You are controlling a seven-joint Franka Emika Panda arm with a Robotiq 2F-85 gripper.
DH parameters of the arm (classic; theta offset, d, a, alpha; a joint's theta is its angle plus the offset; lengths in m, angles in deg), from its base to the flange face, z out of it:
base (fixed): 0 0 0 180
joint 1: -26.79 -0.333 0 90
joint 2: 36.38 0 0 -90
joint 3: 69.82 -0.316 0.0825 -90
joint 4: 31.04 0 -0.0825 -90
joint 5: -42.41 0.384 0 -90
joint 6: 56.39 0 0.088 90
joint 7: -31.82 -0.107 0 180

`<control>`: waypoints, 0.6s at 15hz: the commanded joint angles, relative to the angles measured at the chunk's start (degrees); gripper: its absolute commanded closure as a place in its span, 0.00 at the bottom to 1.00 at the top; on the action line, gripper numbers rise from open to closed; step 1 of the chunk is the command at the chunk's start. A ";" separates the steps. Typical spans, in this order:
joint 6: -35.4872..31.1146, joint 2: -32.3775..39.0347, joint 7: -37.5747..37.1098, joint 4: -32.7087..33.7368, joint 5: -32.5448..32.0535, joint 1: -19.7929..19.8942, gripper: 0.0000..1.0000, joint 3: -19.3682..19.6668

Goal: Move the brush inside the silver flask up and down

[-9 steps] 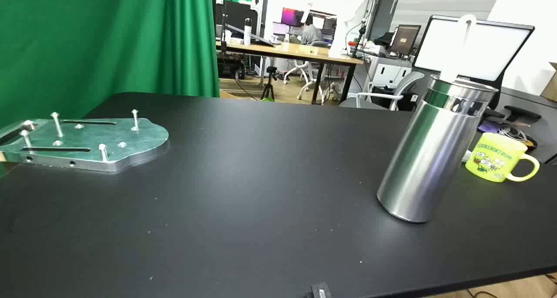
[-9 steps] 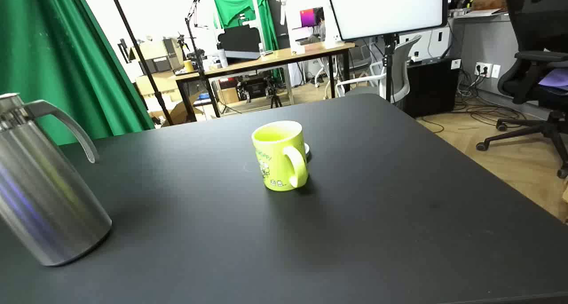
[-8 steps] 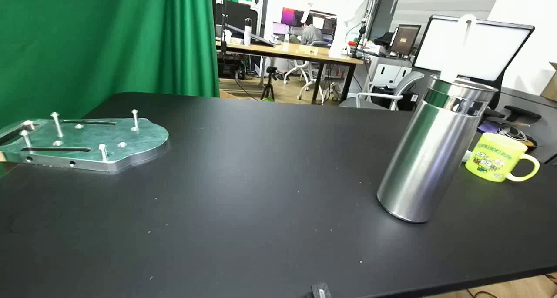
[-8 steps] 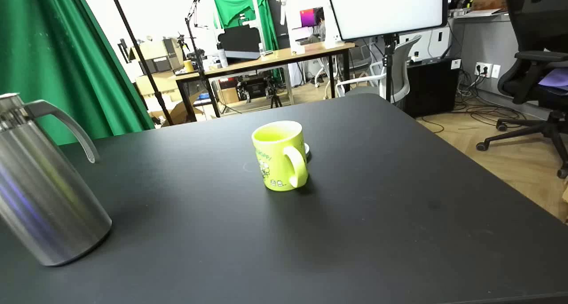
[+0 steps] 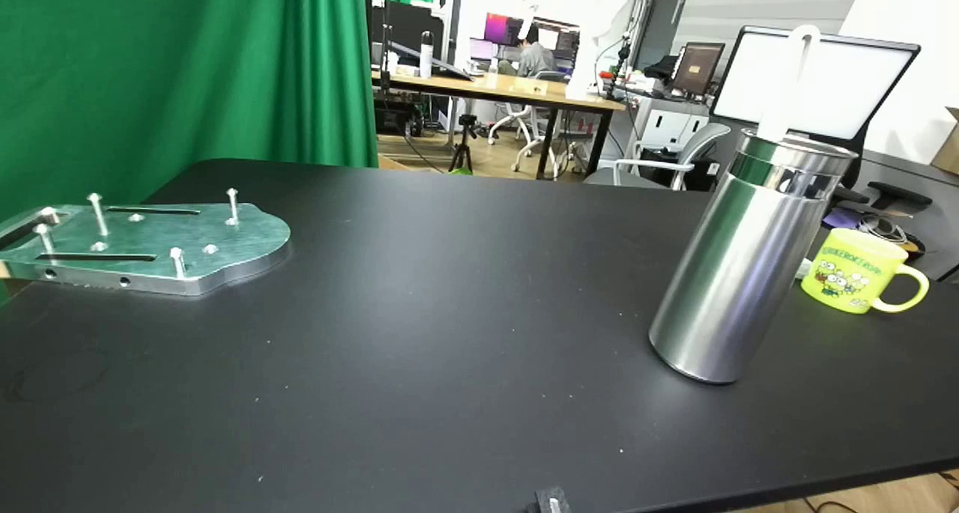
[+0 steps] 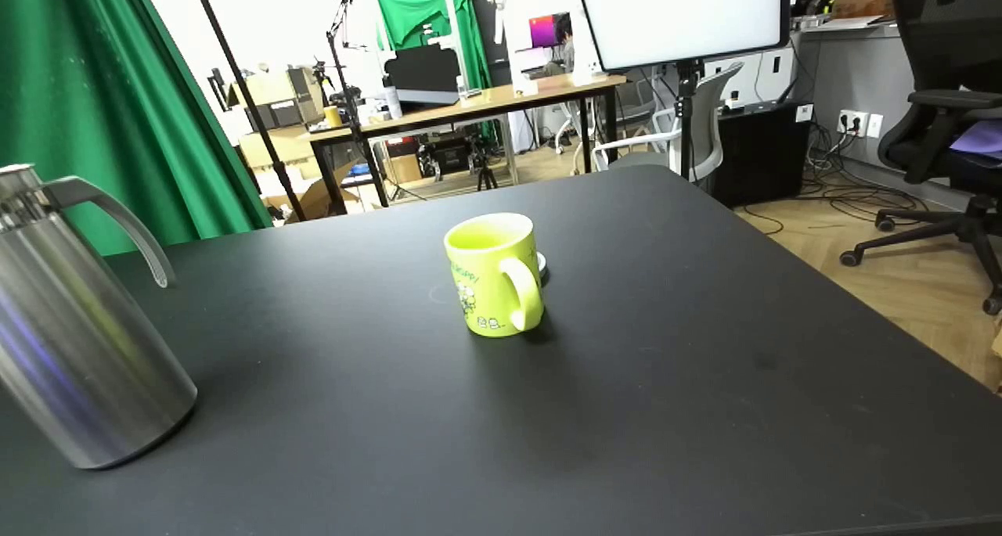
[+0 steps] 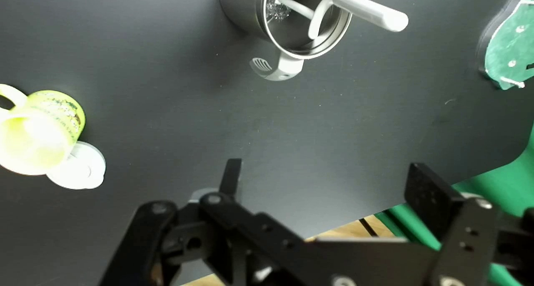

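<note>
The silver flask (image 5: 738,273) stands on the black table; it shows in both exterior views (image 6: 86,348), cut off at the left edge in one. Its grey handle (image 6: 117,211) sticks out at the top. The white brush (image 5: 783,86) stands in its mouth with the hooked handle above the rim. In the wrist view the flask (image 7: 244,8) is at the top, and the brush handle (image 7: 371,11) leans over the rim; bristles (image 7: 280,4) show inside. My gripper (image 7: 326,162) is open and empty, apart from the flask. It does not show in the exterior views.
A yellow-green mug (image 6: 487,282) stands on the table near the flask, with a round white lid-like piece (image 7: 83,169) beside it. A green metal plate with upright bolts (image 5: 150,236) lies on the far side. The table edge and green curtain (image 5: 330,71) bound the area.
</note>
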 commanded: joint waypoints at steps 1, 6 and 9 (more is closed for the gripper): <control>0.29 0.17 0.58 0.17 0.68 1.21 0.00 -1.02; 6.79 -0.08 15.89 1.51 1.60 -3.28 0.00 0.16; 11.40 0.13 22.75 2.63 1.07 -5.43 0.00 -0.21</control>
